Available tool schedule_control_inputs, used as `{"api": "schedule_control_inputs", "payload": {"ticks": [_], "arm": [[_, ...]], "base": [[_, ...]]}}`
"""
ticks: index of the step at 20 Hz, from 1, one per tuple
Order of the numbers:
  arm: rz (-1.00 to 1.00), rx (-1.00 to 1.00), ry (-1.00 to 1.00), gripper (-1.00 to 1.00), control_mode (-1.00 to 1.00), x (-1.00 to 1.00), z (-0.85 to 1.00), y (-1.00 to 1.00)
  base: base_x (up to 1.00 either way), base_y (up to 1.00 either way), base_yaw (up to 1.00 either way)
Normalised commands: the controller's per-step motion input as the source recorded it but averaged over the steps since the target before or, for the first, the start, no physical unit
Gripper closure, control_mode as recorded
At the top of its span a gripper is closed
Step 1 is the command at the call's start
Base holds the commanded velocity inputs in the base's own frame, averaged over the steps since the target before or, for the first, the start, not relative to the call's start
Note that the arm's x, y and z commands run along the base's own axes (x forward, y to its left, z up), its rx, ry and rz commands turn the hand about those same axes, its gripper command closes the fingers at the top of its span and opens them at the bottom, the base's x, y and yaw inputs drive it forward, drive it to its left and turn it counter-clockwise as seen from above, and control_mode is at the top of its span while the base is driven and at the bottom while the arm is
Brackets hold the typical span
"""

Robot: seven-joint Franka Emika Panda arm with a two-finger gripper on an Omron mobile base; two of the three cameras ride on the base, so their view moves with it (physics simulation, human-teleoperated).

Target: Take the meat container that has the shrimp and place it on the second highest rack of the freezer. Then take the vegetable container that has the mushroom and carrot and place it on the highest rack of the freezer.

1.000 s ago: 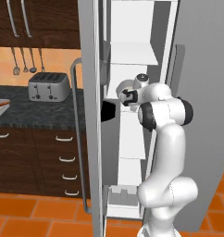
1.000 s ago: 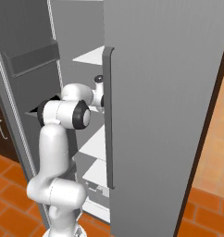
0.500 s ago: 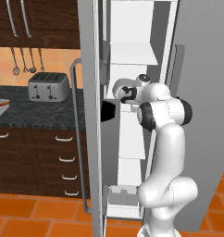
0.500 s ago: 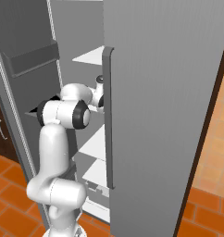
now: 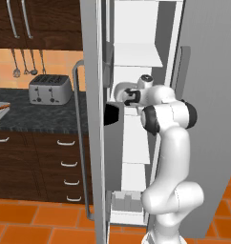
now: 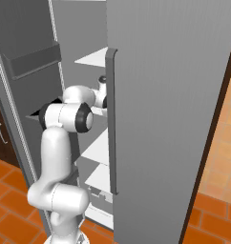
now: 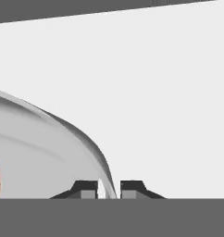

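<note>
the gripper (image 7: 108, 187) is clenched on the thin rim of a white container (image 7: 49, 152), so it can be set on a rack in the freezer.

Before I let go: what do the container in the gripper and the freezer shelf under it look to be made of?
Container: looks like thin, smooth white or translucent plastic, going by its narrow curved rim with soft shading; the gripper is pinched on that rim. Shelf: flat, matte white, no wire bars, so probably a solid plastic or coated panel. It is rendered, so neither is certain.
</note>
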Motion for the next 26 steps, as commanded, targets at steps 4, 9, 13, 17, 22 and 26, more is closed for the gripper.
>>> {"api": "schedule_control_inputs", "payload": {"ticks": [4, 9, 13, 17, 22, 26], "arm": [[0.01, -0.11, 0.04, -1.00, -1.00, 0.00, 0.03, 0.22], [0.00, -0.06, 0.00, -1.00, -1.00, 0.00, 0.07, 0.09], [0.00, -0.01, -0.06, -1.00, -1.00, -0.03, 0.00, 0.00], [0.00, 0.00, -0.19, -1.00, -1.00, -0.35, 0.00, -0.09], [0.00, 0.00, -0.15, -1.00, -1.00, -0.41, 0.01, -0.01], [0.00, 0.00, -0.08, -1.00, -1.00, -0.50, 0.04, 0.00]], "base": [[0.00, 0.00, 0.00], [0.00, 0.00, 0.00], [0.00, 0.00, 0.00], [0.00, 0.00, 0.00], [0.00, 0.00, 0.00], [0.00, 0.00, 0.00]]}}
